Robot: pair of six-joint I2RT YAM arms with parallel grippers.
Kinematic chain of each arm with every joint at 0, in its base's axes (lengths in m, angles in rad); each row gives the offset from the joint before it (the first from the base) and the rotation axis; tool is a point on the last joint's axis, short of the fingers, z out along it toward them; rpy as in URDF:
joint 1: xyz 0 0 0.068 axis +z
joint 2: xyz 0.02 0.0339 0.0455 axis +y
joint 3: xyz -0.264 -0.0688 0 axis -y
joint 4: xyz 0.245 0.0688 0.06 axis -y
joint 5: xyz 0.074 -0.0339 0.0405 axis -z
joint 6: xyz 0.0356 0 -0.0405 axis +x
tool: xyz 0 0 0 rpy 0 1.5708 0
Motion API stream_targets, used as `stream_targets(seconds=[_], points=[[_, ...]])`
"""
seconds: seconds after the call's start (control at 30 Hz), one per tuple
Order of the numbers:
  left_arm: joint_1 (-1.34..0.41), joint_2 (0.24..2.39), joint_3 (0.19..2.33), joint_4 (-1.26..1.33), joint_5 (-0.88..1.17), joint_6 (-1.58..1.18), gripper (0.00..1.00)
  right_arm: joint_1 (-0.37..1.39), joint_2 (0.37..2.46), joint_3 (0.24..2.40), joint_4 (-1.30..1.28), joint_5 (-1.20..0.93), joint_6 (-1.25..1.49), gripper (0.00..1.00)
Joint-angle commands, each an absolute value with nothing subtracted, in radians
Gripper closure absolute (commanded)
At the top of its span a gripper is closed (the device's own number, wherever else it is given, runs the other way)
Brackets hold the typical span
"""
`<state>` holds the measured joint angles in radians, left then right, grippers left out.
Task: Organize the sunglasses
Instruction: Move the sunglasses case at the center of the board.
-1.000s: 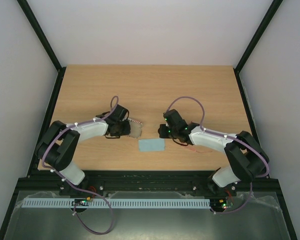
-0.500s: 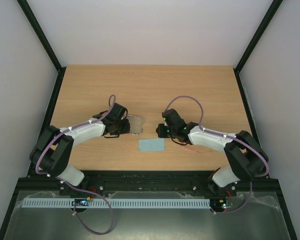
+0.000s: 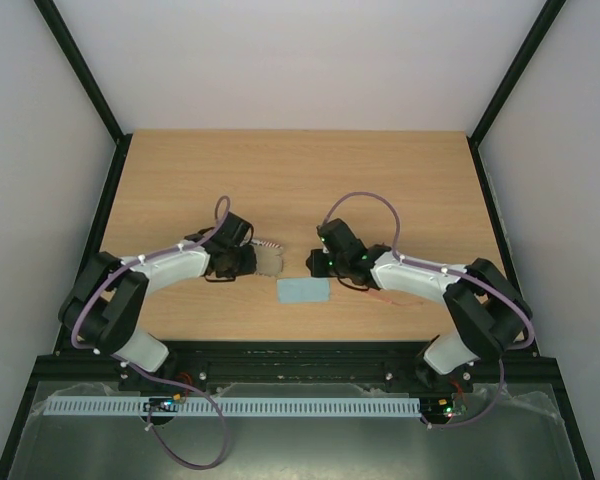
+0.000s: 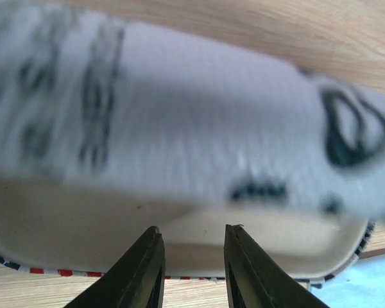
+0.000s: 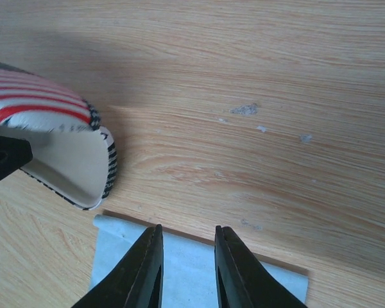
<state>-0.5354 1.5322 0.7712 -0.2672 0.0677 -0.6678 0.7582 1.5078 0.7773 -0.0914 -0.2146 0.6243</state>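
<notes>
Left end effector at the mouth of the open case, right end effector low over the cloth.

On the left, fingers a narrow slot apart, up against the cream lining and striped rim; cannot tell whether clamped on it. On the right, a similarly slim gap with nothing held, tips over the cloth's far edge, case just ahead to the left. Sunglasses behind the right end effector, on the desk beside the forearm, apart from the case. Wide wood ahead of both, out to the far edge.

right hand slid left, nearer the case, left arm stayed low
</notes>
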Motion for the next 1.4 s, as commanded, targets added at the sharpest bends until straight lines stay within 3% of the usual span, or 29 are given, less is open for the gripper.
stream_targets(seconds=[0.0,0.43,0.8,1.37], points=[[-0.533,1.541,0.742,-0.290,0.031,-0.685,0.72,0.776,1.522,0.812,-0.080,-0.203,0.623,0.77],[-0.535,1.508,0.749,-0.283,0.028,-0.694,0.71,0.795,1.530,0.835,-0.089,-0.194,0.630,0.77],[-0.534,1.419,0.754,-0.301,0.029,-0.708,0.68,0.869,1.617,0.899,-0.044,-0.218,0.631,0.65],[-0.530,1.374,0.773,-0.330,0.034,-0.698,0.68,0.887,1.697,0.955,-0.011,-0.201,0.697,0.60]])
